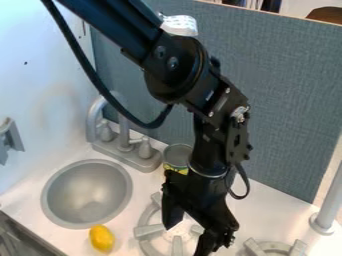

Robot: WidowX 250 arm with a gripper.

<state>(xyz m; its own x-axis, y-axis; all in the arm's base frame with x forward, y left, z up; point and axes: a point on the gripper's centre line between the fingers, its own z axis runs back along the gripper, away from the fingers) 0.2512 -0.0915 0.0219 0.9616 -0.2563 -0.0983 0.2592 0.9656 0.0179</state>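
Claw hangs down over the nearer-to-sink burner, fingers spread apart, burner and bare bench visible in the gap, nothing gripped. Can't tell whether the tips touch the burner. Black arm comes in from upper left, cable looping beside it. Yellow lemon lies loose on the bench, just beside the round grey sink, outside the bowl, on the front-edge side, apart from the claw. Open tin can with a yellow-green label stands upright toward the bench's back edge, partly behind the arm, near the faucet. Faucet sits between sink and back edge. Second burner on the other side of the claw from the sink, partly cut off; grey post beyond it, toward the right end of the bench. Blue-grey panel rises behind the back edge. Progress: no grasp made at this moment, lemon and can both rest on the bench, neither in the sink nor on a burner. Looks like an empty-claw stage; how much is done or left overall, can't judge from this.
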